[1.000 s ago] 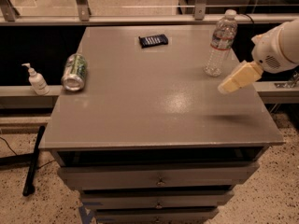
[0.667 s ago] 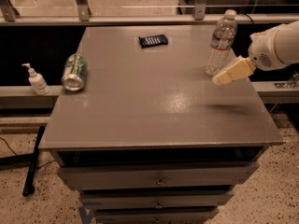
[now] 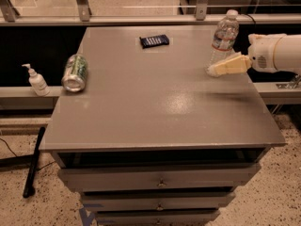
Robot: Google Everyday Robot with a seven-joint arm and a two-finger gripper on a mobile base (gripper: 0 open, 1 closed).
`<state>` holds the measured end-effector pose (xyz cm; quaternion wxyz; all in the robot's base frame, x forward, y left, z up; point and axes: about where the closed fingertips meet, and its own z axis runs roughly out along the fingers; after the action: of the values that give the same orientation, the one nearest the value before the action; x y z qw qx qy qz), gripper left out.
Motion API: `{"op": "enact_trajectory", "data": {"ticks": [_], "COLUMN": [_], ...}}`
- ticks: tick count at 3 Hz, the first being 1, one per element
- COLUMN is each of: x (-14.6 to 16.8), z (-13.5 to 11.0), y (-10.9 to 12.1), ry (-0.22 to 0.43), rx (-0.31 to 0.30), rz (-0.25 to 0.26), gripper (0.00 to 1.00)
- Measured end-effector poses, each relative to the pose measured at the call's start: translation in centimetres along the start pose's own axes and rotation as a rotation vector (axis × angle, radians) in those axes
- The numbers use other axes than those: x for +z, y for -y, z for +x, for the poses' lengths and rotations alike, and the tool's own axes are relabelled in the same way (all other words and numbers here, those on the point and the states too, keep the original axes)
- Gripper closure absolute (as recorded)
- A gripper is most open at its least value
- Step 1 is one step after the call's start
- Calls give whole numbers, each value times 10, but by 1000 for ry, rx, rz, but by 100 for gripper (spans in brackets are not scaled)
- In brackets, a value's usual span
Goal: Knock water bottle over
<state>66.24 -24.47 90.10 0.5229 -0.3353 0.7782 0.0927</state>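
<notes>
My gripper (image 3: pixel 214 69) has swung in from the right over the last second. It was hanging apart from the water bottle (image 3: pixel 222 40) on the side nearer the front edge; now its tip sits right at the bottle's foot. It is wide open, with nothing held. The bottle has not shifted. It stands upright near the far right corner of the tabletop (image 3: pixel 155 112), cap on. I cannot tell whether I am touching it or just short of it.

I judge the approach is finished and the push itself is still to come. My contact point is low, so a shove here may slide the bottle rather than tip it. The green can (image 3: pixel 75 72) and dark snack packet (image 3: pixel 154 41) are well apart from this.
</notes>
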Motion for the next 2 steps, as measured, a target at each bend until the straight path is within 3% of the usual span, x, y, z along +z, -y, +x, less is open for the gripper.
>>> {"op": "enact_trajectory", "data": {"ticks": [1, 2], "x": [12, 21], "z": [2, -2], "y": [10, 12], "ry": [114, 197], "rx": [67, 106], "rz": [-25, -65], "gripper": [0, 10]}}
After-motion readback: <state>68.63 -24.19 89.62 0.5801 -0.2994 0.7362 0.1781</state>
